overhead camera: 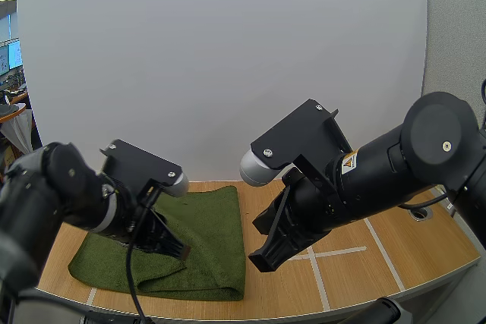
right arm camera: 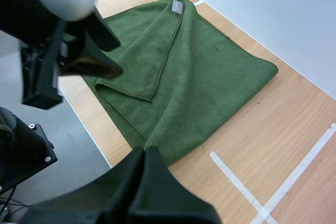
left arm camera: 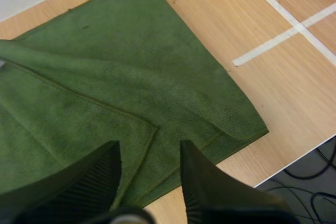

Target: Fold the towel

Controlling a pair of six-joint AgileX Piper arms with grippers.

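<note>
- Could shove the towel (overhead camera: 216,233) off the table (overhead camera: 364,263)'s front edge by lowering the right gripper (right arm camera: 144,153), fingers pressed together, at the cloth's near corner.
- Might pinch one layer only with the left gripper (left arm camera: 148,148), fingers apart over the folded flap (left arm camera: 89,124)'s corner, and so spoil the fold.
- Could bunch the green cloth, lying on the table's left part, toward the back edge through uneven pulling.

The left arm (overhead camera: 72,191) hides part of the towel (overhead camera: 216,225) beneath it.
</note>
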